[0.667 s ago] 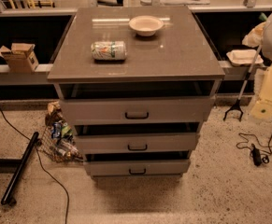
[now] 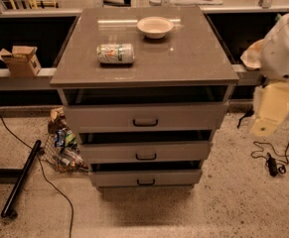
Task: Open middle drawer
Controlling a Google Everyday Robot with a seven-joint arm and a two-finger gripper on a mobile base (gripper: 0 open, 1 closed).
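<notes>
The grey cabinet has three drawers stacked under its top. The middle drawer [image 2: 145,151] has a medium-height front and a small dark loop handle [image 2: 145,156]. It sits between the tallest top drawer [image 2: 145,117] and the slimmest bottom drawer [image 2: 145,177]. All three fronts look nearly flush, with dark gaps above them. My gripper [image 2: 272,110] hangs on the cream-coloured arm at the right edge, level with the top drawer. It is well to the right of the cabinet and touches nothing.
On the cabinet top [image 2: 193,58] lie a can on its side [image 2: 115,53] and a white bowl [image 2: 155,27]. A cardboard box [image 2: 20,59] sits on the left ledge. A bag of litter [image 2: 62,150], a black pole [image 2: 21,178] and cables [image 2: 270,160] are on the floor.
The arm at the right edge has come slightly lower and further into view. The drawers have not moved.
</notes>
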